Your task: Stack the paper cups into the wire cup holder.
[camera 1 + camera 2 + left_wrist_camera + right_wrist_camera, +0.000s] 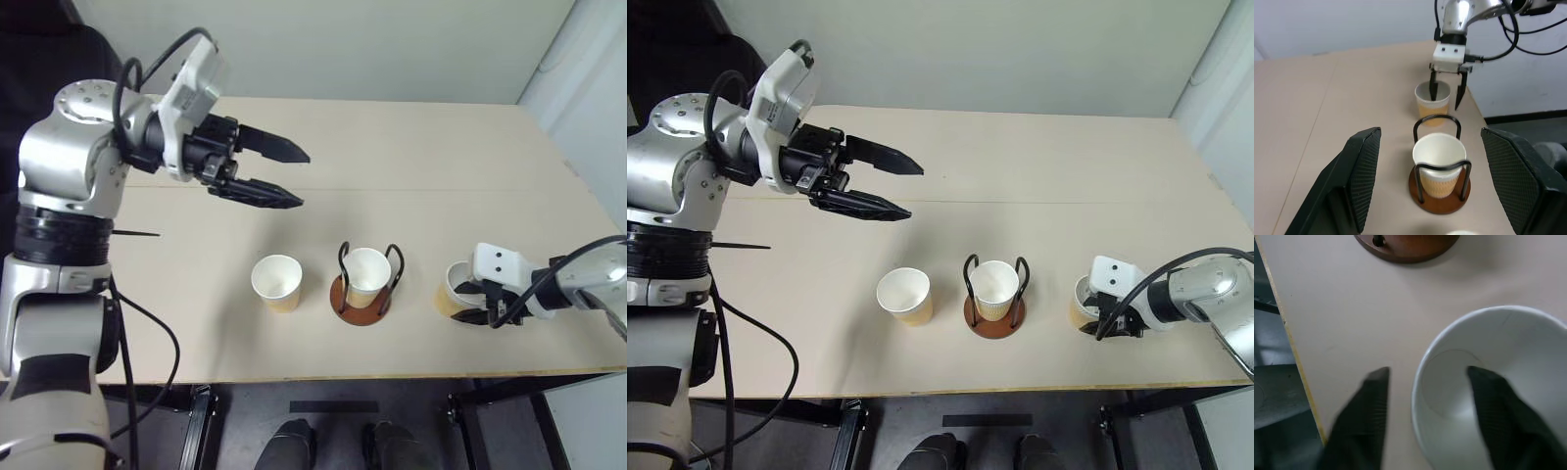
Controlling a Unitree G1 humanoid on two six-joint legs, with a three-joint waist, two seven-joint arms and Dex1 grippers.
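- Three paper cups sit in a row along the near side of the desk (411, 147), all upright.
- The middle cup (367, 277) is already in the wire cup holder (361, 305), standing on the reddish-brown disc between the two dark wire loops.
- The left cup (277, 282) stands free on the desk just left of the holder, nothing touching it.
- The right cup (455, 288) is right of the holder, and the right gripper (482, 305) is on it. The jaws straddle its wall, one finger inside (1498, 416), one outside (1364, 426), with a gap on the outside, so not clamped yet.
- The left gripper (294, 176) hangs up in the air over the far-left part of the desk, jaws wide and holding nothing.
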